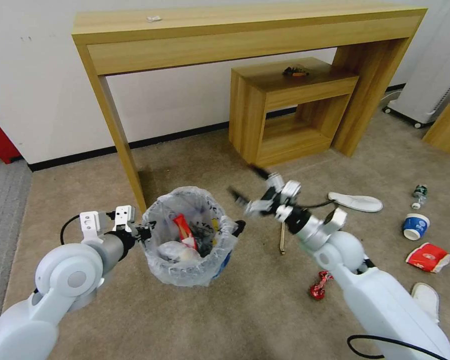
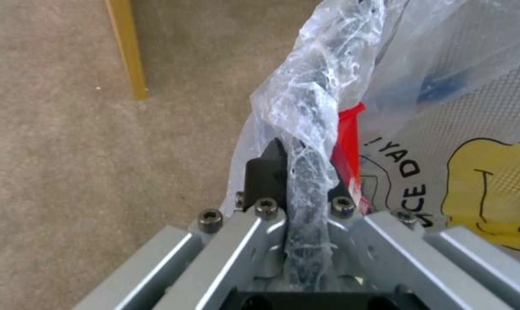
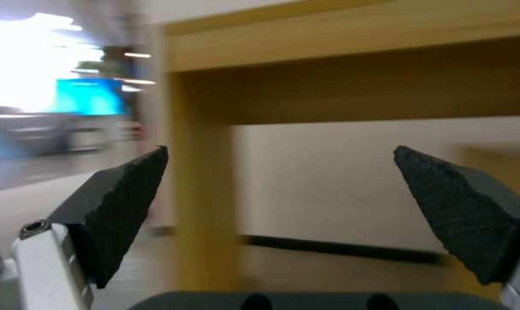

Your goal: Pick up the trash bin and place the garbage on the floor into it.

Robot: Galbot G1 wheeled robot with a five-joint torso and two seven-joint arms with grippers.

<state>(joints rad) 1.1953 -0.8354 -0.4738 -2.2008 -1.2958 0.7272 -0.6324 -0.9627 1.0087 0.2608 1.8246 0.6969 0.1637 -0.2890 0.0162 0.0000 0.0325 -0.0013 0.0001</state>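
Trash bin hangs above the carpeted floor, its bagged rim pinched in the left gripper's jaws; right gripper hovers beside it, jaws wide and empty; keeping the bin level should stop spills.

Trash bin hung above beige carpet floor, white bag liner folded over rim, red wrapper inside. Blue cup, red packet, slipper lay scattered right.
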